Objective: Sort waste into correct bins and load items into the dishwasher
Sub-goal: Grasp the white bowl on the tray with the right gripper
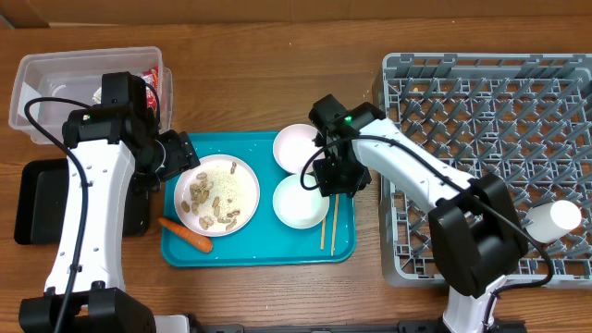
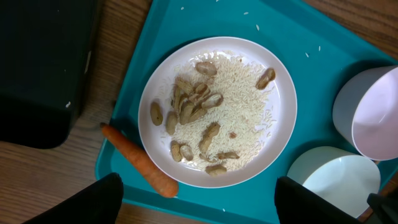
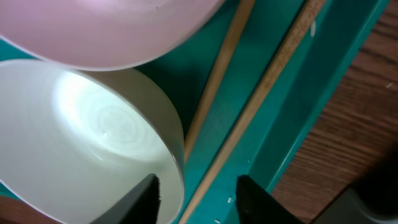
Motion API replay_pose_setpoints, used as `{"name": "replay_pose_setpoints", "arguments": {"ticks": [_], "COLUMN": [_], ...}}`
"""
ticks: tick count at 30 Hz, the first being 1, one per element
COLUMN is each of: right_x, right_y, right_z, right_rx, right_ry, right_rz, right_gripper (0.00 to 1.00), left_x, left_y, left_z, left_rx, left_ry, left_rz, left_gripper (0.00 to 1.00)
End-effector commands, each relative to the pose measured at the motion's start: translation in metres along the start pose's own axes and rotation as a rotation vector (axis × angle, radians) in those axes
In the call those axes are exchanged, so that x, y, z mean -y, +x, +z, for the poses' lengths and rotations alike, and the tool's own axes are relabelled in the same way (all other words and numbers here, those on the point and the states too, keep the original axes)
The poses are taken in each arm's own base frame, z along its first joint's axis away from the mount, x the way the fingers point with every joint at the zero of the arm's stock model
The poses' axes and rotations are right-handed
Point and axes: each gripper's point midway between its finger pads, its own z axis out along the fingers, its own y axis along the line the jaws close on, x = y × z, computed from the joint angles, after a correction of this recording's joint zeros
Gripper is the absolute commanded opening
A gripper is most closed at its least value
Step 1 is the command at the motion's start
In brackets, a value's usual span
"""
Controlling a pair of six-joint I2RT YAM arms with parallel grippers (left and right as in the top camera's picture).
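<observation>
A white plate (image 1: 217, 194) with rice and peanut shells (image 2: 193, 102) sits on the teal tray (image 1: 259, 252), and an orange carrot (image 1: 185, 234) lies at its front left. My left gripper (image 2: 199, 205) is open above the plate's near edge (image 2: 283, 118) and the carrot (image 2: 140, 163). Two white bowls (image 1: 296, 146) (image 1: 301, 200) stand to the right, with chopsticks (image 1: 329, 227) beside them. My right gripper (image 3: 199, 199) is open, its fingers either side of the lower bowl's rim (image 3: 177, 149) and one chopstick (image 3: 214, 93). A red wrapper (image 1: 154, 79) lies in the clear tub (image 1: 55, 69).
The black tray (image 1: 37, 199) lies left of the teal tray, partly under my left arm. The grey dish rack (image 1: 490, 139) stands at the right with a white cup (image 1: 555, 218) in it. Bare wooden table shows at the back and front.
</observation>
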Motion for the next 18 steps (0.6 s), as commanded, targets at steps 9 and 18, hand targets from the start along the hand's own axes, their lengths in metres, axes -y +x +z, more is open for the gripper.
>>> {"name": "replay_pose_setpoints", "arguments": {"ticks": [9,18], "right_x": [-0.0052,-0.0049], "right_y": [-0.0008,0.0004], "right_z": [0.0087,0.0091], "right_rx": [-0.011,-0.016], "right_ry": [0.012,0.013], "right_rz": [0.043,0.044], "right_gripper": [0.18,0.18], "left_x": [0.0002,0.0002], "left_y": [-0.0032,-0.0032], "left_z": [-0.0093,-0.0093], "left_rx": [0.034,0.034], "left_ry": [0.006,0.005], "left_rz": [-0.005,0.0], "left_gripper": [0.8,0.8]}}
